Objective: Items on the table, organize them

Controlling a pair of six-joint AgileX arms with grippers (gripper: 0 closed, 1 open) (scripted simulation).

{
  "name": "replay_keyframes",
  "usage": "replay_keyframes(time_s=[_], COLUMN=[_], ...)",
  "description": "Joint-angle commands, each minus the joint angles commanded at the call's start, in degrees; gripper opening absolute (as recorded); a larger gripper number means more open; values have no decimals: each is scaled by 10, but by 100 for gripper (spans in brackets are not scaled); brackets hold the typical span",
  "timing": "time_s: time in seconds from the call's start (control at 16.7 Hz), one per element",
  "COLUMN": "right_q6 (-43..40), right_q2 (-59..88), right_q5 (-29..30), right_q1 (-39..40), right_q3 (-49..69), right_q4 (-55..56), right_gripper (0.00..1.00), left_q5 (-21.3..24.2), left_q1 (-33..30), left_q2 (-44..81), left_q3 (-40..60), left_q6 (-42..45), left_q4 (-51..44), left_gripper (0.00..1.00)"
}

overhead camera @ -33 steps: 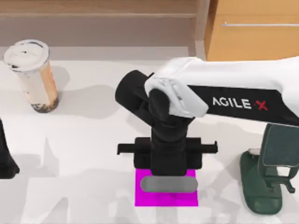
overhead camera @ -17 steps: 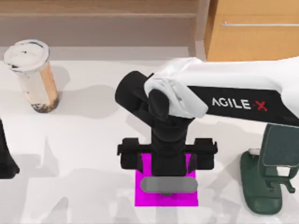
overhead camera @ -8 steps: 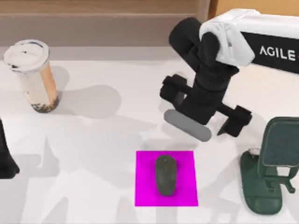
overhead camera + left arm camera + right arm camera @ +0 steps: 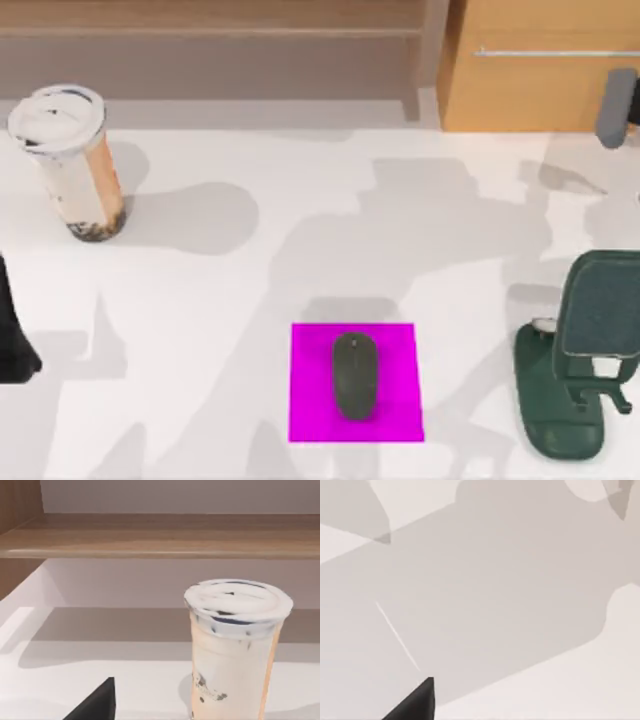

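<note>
The dark grey oval mouse lies lengthwise on a magenta square mat at about 6 o'clock on the white table, inside the mat's edges and free of any gripper. The tall beige-brown cup with its white lid stands upright at about 10 o'clock, near the far left corner; from the left wrist it appears close ahead, dark flecks under the lid rim, a wooden shelf behind it. At about 4 o'clock a dark green stand carries a phone with a grey screen, propped up on its cradle, well apart from the mat. No brand, label or legible writing is visible on the cup, the mouse, the phone or the stand. The left arm sits as a dark shape at the table's left edge, about 8 o'clock; the state of its gripper cannot be told. A grey part of the right arm shows at the top view's right edge, about 2 o'clock, before a wooden cabinet; its gripper's state cannot be told either. The right wrist view looks on bare shadowed tabletop.
</note>
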Motion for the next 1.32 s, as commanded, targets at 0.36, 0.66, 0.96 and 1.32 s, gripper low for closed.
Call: replay_keyframes(time_s=[0.36,0.66,0.96,1.32], right_q6=[298,395,396,398], right_q2=[7,11,9,36], right_q5=[-19,-34,-33,-34], right_q1=[-204,-274,-273,-274], right_q3=[25,34,33,-26], right_q4=[-52,-79,-79,9], right_gripper=[100,100,100,100], left_q5=[0,0,0,0], left_q1=[0,0,0,0], left_q2=[0,0,0,0], left_q3=[0,0,0,0], left_q6=[0,0,0,0], left_q4=[0,0,0,0], left_gripper=[100,100,100,100])
